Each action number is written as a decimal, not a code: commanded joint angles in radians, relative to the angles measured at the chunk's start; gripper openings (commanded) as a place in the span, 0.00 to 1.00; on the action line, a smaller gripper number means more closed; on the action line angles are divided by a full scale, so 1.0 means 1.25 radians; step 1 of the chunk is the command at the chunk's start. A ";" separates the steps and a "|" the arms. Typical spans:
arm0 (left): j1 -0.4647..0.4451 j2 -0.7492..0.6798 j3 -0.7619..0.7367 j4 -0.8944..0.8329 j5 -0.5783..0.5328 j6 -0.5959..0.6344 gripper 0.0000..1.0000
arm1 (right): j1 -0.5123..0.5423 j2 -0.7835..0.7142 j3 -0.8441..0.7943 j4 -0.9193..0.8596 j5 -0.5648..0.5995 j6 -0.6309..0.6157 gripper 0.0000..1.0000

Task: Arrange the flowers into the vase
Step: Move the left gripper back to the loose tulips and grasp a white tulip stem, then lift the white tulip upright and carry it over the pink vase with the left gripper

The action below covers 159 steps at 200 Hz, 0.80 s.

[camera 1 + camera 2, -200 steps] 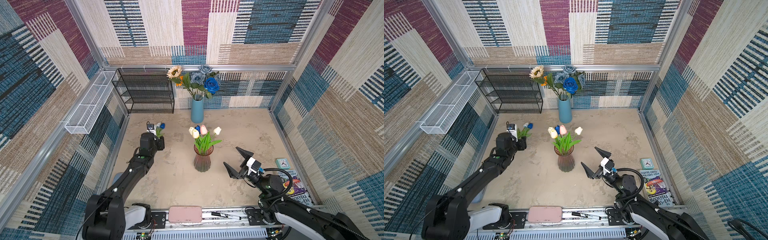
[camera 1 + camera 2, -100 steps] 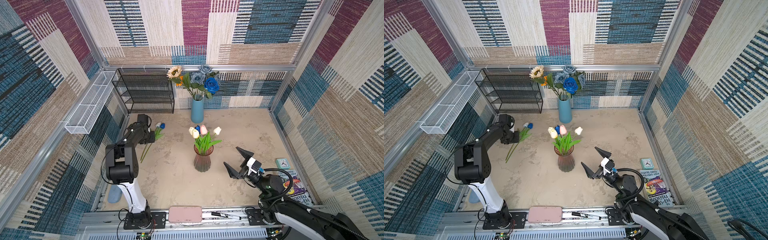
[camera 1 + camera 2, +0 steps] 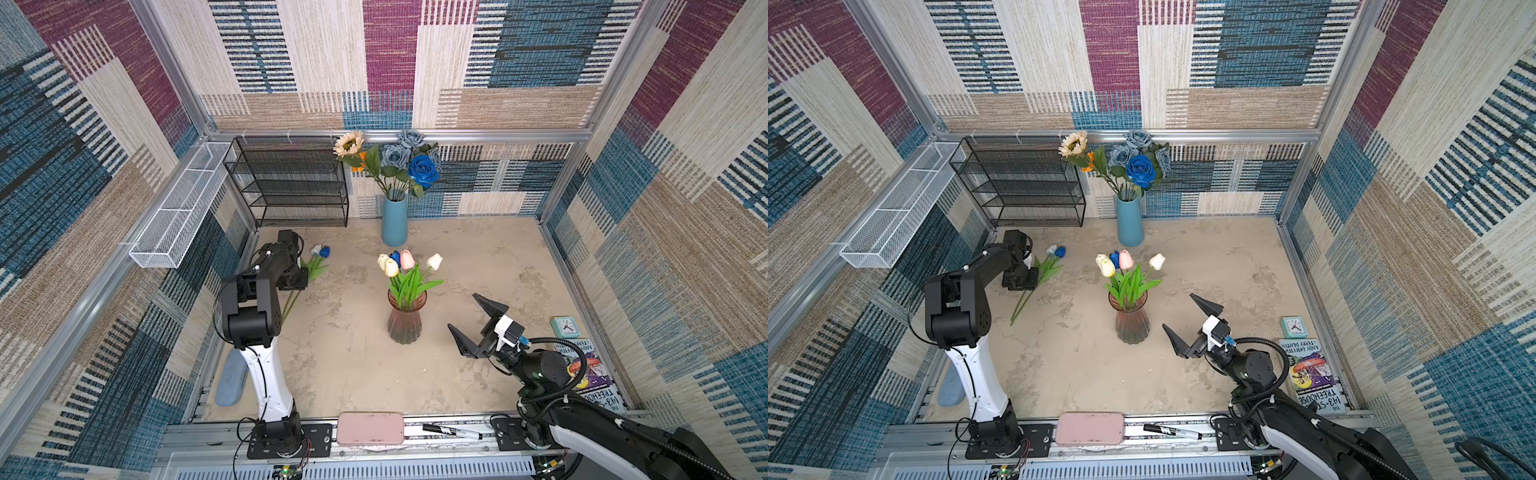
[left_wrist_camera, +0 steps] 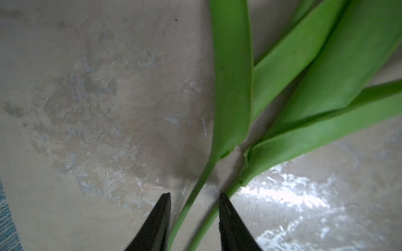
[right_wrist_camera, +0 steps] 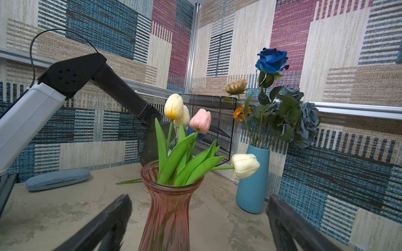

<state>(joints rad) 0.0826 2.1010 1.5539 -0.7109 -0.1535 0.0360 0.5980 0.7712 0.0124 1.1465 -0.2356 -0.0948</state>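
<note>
A ribbed pink glass vase [image 3: 404,322] [image 3: 1132,322] [image 5: 167,213] stands mid-table and holds several tulips [image 3: 405,266]: yellow, pink, white and blue. Two loose tulips [image 3: 321,250] [image 3: 1056,251], white and blue, lie flat on the table at the left. My left gripper [image 3: 1034,278] is down over them. In the left wrist view its jaws [image 4: 194,195] stand a little apart with both green stems [image 4: 191,202] between them. My right gripper [image 3: 462,311] [image 3: 1177,311] [image 5: 199,197] hovers wide open and empty, right of the vase and facing it.
A blue vase [image 3: 394,220] with roses and a sunflower stands at the back wall beside a black wire rack [image 3: 291,183]. A clock [image 3: 564,326] and a book [image 3: 590,374] lie at the right edge. A pink case [image 3: 370,428] and a marker [image 3: 453,431] lie along the front, a grey-blue case [image 3: 230,382] front left.
The left arm's elbow has swung out over the table and its gripper has settled over the loose tulips' stems, with the jaws narrowing. The right arm has not moved.
</note>
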 commanded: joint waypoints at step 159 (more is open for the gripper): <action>-0.006 -0.046 -0.007 -0.027 -0.014 -0.017 0.00 | 0.001 0.002 0.006 0.005 0.003 -0.001 1.00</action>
<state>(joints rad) 0.0788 2.1056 1.5738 -0.7162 -0.1581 0.0505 0.5980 0.7746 0.0124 1.1461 -0.2352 -0.0948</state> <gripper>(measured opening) 0.077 0.998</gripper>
